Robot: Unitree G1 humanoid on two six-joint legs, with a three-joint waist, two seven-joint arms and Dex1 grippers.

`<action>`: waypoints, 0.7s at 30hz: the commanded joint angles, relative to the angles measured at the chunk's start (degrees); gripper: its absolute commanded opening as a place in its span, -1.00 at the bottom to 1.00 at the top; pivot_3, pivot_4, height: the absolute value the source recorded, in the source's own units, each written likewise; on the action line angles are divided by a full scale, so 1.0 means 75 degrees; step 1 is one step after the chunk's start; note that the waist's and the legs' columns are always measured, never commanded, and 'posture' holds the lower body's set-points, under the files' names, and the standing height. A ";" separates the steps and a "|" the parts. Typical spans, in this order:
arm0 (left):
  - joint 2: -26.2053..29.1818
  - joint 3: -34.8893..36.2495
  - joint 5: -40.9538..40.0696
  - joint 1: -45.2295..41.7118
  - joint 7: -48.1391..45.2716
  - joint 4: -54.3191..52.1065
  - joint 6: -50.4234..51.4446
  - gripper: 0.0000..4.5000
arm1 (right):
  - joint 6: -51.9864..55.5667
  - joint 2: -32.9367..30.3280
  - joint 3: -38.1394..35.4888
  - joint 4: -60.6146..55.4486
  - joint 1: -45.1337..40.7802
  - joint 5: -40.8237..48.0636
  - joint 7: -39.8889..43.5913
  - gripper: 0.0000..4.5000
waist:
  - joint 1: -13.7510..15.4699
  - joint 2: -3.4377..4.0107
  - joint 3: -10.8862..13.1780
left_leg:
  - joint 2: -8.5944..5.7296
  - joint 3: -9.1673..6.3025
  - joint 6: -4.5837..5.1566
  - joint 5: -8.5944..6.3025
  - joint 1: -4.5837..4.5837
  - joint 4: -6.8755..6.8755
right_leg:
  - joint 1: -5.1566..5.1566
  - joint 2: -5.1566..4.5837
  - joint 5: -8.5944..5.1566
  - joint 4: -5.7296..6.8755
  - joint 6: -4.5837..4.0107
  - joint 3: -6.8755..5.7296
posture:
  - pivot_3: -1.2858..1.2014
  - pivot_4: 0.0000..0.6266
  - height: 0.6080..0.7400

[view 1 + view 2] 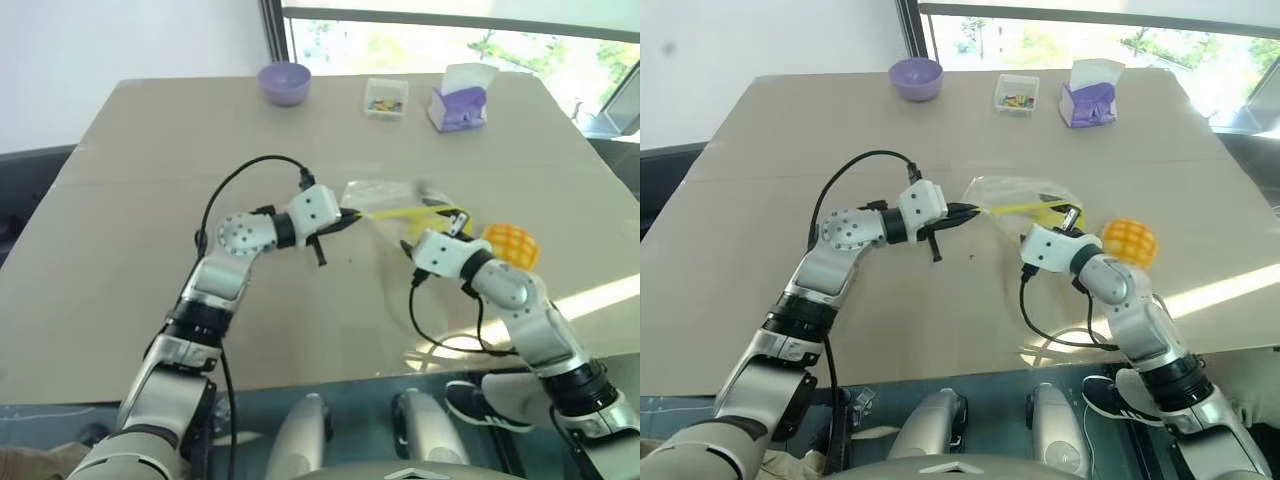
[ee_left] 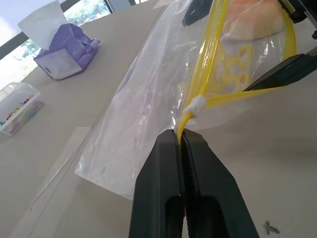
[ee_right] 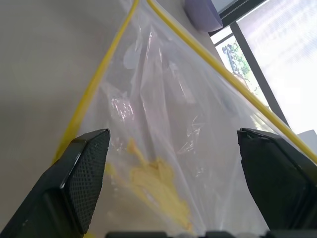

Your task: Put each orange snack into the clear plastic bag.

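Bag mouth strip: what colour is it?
Yellow. The strip along the clear plastic bag mouth shows best in the left wrist view.

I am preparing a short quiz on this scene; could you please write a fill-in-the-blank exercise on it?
1. The left tool is shut on the clear plastic bag's ____ strip.
2. The right tool's fingers stand ____.
3. One orange snack lies beside the ____ arm.
4. The tissue box is ____ and white.

Missing words: yellow; open; right; purple

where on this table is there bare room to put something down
Bare tabletop runs along the robot's left, below the purple bowl, and along the near edge. Crowded: mid-table, where both grippers meet the clear plastic bag and orange snack; the far edge holds the bowl, small clear box and tissue box.
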 commanded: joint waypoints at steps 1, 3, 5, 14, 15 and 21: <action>0.0083 0.0205 0.0127 -0.0145 0.0259 0.0026 -0.0122 -1.00 | 0.0230 -0.0087 -0.0498 -0.0086 -0.0015 -0.0119 -0.0141 0.97 | -0.0002 0.0000 0.0000 | 0.0000 -0.0001 0.0000 0.0000 0.0001 0.0000 | 0.0000 0.0001 0.0000 0.0000 0.0000 0.0000 | 0.03 -0.52 1.00; 0.0042 0.0160 0.0184 -0.0203 0.0261 -0.0052 -0.0177 -1.00 | 0.0274 -0.0035 -0.0378 0.0053 -0.0148 -0.0348 -0.0288 0.97 | 0.0001 0.0000 0.0000 | 0.0001 -0.0001 0.0000 0.0000 0.0000 0.0000 | 0.0000 0.0001 0.0000 0.0001 0.0000 -0.0001 | 0.03 -0.52 1.00; 0.0026 0.0121 0.0215 -0.0278 0.0261 -0.0178 -0.0129 -1.00 | 0.0355 0.0056 -0.0324 0.0169 -0.0290 -0.0536 -0.0417 0.97 | 0.0007 0.0000 0.0000 | -0.0001 0.0001 0.0000 0.0000 0.0000 0.0000 | 0.0000 0.0000 0.0000 0.0001 0.0000 0.0001 | 0.03 -0.52 1.00; -0.0015 0.0264 0.0184 -0.0318 0.0465 -0.0132 0.0250 -1.00 | 0.0905 0.0341 -0.1090 -0.0369 0.0130 0.0176 -0.0139 0.97 | 0.0025 0.0000 0.0000 | -0.0001 -0.0001 0.0000 0.0000 -0.0004 0.0000 | -0.0001 0.0000 0.0000 -0.0002 0.0000 0.0000 | 0.03 -0.52 1.00; 0.0001 0.0307 0.0127 -0.0290 0.0452 -0.0113 0.0279 -1.00 | 0.1161 0.0379 -0.1362 -0.0673 0.0359 0.0563 0.0093 0.97 | 0.0051 0.0000 0.0000 | -0.0001 -0.0002 0.0000 0.0000 -0.0004 0.0000 | -0.0001 0.0000 0.0000 -0.0002 0.0000 -0.0001 | 0.03 -0.52 1.00; 0.0038 0.0493 0.0013 -0.0294 0.0420 0.0137 0.0290 -1.00 | 0.2156 0.0687 -0.2842 -0.1823 0.1641 0.1615 -0.0020 0.97 | 0.0162 0.0000 0.0000 | 0.0000 -0.0001 0.0001 -0.0001 -0.0004 0.0001 | 0.0003 -0.0001 0.0000 -0.0004 0.0000 -0.0002 | 0.03 -0.52 1.00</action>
